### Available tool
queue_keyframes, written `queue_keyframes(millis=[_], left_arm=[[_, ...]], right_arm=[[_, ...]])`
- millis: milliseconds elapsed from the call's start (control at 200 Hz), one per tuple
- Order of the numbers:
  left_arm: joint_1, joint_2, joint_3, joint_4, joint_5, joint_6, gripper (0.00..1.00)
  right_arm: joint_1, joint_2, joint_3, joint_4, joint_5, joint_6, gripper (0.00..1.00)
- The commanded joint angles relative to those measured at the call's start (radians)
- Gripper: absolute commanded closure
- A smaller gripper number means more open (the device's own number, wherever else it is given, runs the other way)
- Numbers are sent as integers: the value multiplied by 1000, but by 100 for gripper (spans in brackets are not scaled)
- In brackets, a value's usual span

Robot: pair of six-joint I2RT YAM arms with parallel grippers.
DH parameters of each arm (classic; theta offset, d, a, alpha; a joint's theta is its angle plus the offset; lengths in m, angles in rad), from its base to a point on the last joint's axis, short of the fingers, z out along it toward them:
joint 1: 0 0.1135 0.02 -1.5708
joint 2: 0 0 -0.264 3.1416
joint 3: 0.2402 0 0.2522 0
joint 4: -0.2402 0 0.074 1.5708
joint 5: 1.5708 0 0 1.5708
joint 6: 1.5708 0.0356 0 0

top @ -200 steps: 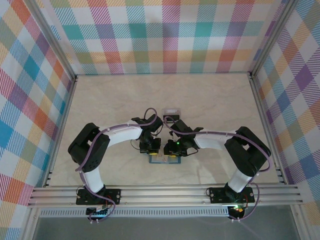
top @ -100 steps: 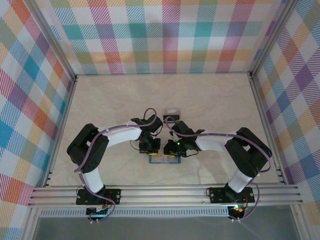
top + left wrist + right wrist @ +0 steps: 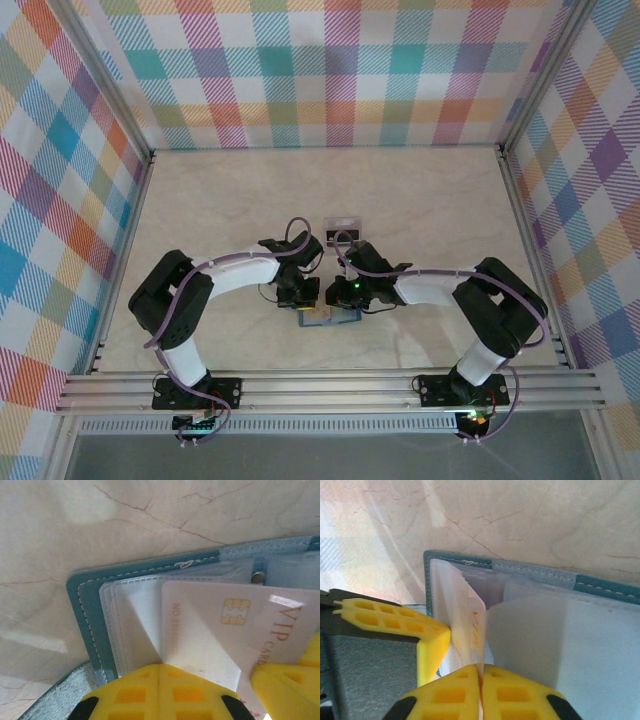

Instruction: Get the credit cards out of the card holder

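Right gripper was shut on a credit card partly out of the card holder (teal, open on the table). The left gripper clamped its sleeves. Extraction was under way, and likely needed a straight pull next.

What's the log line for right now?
left fingers: shut on teal stitched card holder | right fingers: shut on white chip card
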Motion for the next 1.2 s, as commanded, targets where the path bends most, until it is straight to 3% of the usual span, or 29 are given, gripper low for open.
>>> queue_keyframes(millis=[0, 410, 645, 935, 1100, 1195], left_arm=[[4, 10, -50, -70, -52, 15, 97], [4, -3, -50, -81, -61, 16, 97], [5, -43, 6, -104, -34, 8, 96], [4, -88, 21, -136, -59, 15, 96], [7, -102, 3, -134, -68, 14, 96], [5, -108, -4, -137, -72, 15, 96]], right_arm=[[-21, -40, -13, -5, 55, -23, 94], [-68, -189, 26, -306, 102, -130, 93], [-118, -275, 130, -457, 153, -238, 94], [-219, -189, 417, -717, 299, -532, 95], [-233, -49, 618, -795, 343, -769, 97], [-231, 26, 703, -814, 314, -984, 98]])
